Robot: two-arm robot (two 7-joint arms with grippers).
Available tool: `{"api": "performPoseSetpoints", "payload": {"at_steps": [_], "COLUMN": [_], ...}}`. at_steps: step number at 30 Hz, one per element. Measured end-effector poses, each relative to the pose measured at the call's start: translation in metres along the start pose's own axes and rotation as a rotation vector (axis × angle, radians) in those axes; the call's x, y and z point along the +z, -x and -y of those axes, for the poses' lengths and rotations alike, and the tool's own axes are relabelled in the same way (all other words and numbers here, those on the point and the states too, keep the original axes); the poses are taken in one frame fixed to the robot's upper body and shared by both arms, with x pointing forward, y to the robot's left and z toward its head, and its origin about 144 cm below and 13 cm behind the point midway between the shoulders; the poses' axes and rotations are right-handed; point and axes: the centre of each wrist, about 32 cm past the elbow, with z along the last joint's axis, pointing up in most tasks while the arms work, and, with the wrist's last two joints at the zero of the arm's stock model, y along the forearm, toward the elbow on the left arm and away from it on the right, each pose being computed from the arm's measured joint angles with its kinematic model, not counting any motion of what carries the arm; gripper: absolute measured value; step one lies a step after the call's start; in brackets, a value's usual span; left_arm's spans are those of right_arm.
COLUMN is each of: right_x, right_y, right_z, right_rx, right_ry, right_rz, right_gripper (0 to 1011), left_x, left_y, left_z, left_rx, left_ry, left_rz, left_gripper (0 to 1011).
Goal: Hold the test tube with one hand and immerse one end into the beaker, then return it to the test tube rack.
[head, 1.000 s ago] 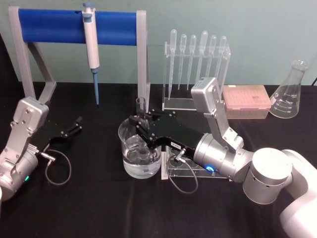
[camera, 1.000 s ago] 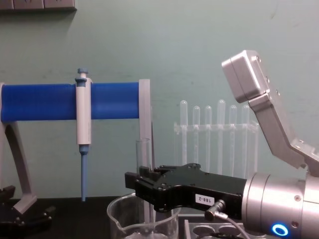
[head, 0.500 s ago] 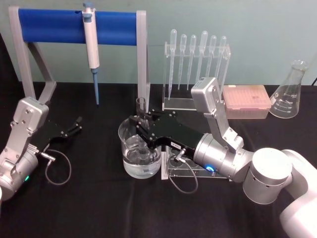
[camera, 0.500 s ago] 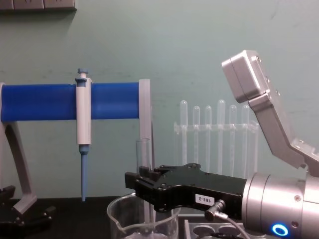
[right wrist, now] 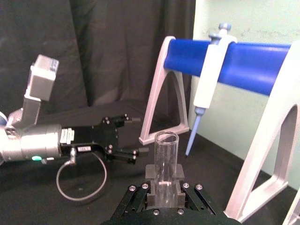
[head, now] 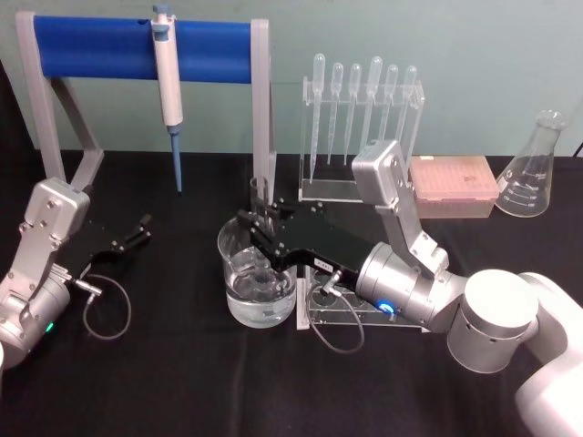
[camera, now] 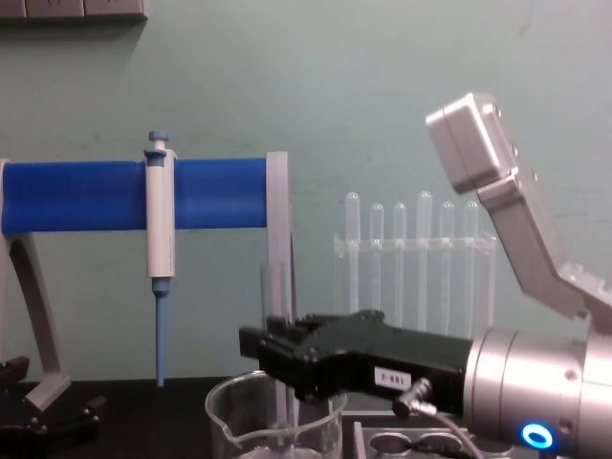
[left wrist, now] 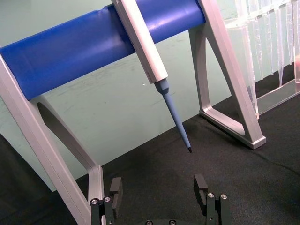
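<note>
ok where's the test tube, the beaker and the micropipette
test tube [right wrist: 166, 159]: right wrist view, clear wall below the open rim
beaker [head: 258, 308]: head view, front glass wall
micropipette [camera: 159, 229]: chest view, white body

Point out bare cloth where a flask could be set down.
Free: the black cloth in front of the clear glass beaker. Crowded: around the beaker, where the right gripper holds the clear glass test tube.
</note>
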Motion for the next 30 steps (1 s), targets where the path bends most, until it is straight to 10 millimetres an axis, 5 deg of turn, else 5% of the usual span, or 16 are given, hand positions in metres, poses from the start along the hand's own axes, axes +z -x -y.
{"api": "performPoseSetpoints", "payload": {"at_steps": [12, 20, 30], "right_x": [0.072, 0.120, 0.121], "right_y": [-0.009, -0.012, -0.011], "right_z": [0.003, 0.027, 0.062], "right_rx": [0.004, -0.034, -0.093], "right_ry": [-0.076, -0.129, -0.061], "right_rz": [0.074, 0.091, 0.069], "right_gripper": [225, 225, 225], "left_x": [0.000, 0.000, 0.000], "left_y": [0.000, 0.000, 0.000], "left_z": [0.000, 0.000, 0.000], "left_rx": [0.000, 0.000, 0.000], "left_ry": [0.000, 0.000, 0.000], "left_rz": [0.000, 0.000, 0.000], "left_gripper": [1000, 1000, 1000]}}
